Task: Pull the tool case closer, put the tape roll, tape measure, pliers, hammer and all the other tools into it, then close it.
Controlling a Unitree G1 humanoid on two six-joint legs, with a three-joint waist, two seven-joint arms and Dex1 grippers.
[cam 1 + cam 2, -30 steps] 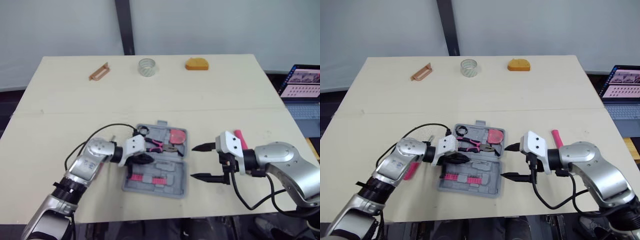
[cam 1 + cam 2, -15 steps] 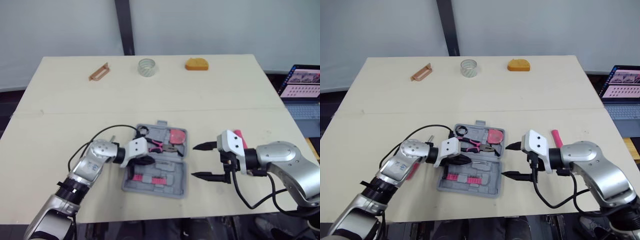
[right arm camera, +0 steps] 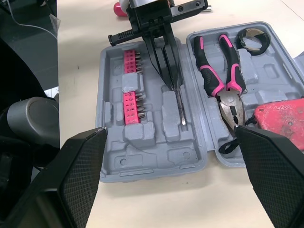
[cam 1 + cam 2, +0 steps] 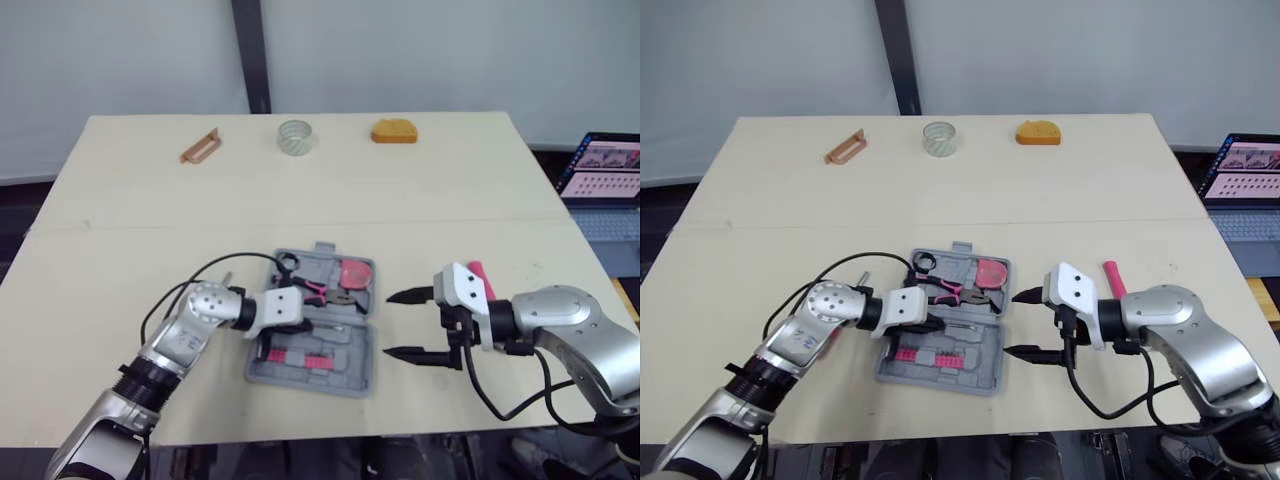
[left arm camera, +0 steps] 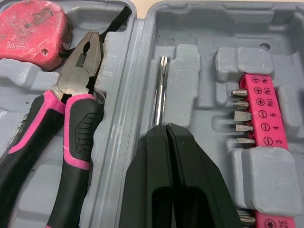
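left gripper [image 5: 166, 127] has slid further over the tool case [image 3: 156, 164], fingers clamped on the screwdriver [image 5: 160, 90], now laid in its groove; release looks next. right gripper [image 4: 388, 324] hangs beside the case, fingers apart. in case: one pliers [image 5: 71, 128], one tape measure [image 5: 31, 26], two bit strips [image 3: 131, 102]. far across the desk [image 4: 450, 180]: one tape roll [image 4: 295, 135], one orange item [image 4: 394, 131].

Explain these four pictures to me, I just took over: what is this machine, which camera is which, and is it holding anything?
It is a two-armed humanoid robot at a table. The two wide pictures come from its head; the close-ups from each wrist. An open grey case holds pliers, a tape measure and pink bits. The left tool is shut on a screwdriver inside the case. The right tool hangs open beside it. A tape roll lies at the far edge.
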